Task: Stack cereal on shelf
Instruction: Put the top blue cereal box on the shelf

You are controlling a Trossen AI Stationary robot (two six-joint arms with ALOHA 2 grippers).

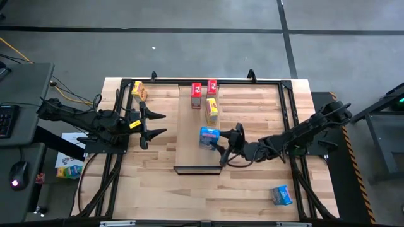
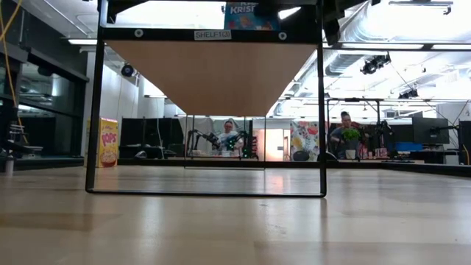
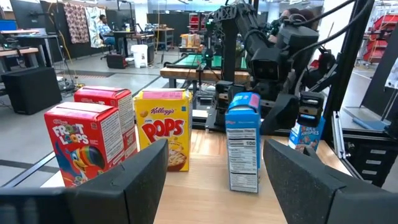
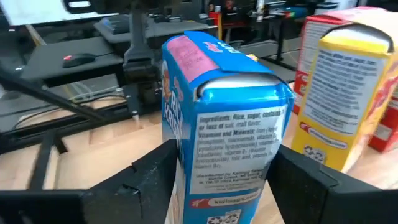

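Right gripper (image 1: 222, 145) jaws spread around small blue cardboard cereal box (image 1: 209, 137), unpinched; careless withdrawal could topple it.

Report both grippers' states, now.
Left gripper: open, empty.
Right gripper: open around the blue box on the shelf; grip cannot be told.

place: robotics lab / open workshop floor
floor: grey concrete (image 1: 189, 57) w/ dark tape lines
rig: wooden table (image 1: 252, 189) in black metal frame (image 1: 287, 94), two arms bolted on
side desk: keyboard (image 1: 5, 120) + mouse (image 1: 17, 169) by the rig
bkgd: more tables w/ robot arms (image 2: 202, 138), monitors (image 2: 430, 131), people seated (image 2: 346, 136)
ceiling: exposed ducts (image 2: 368, 37), strip lights (image 2: 412, 4)
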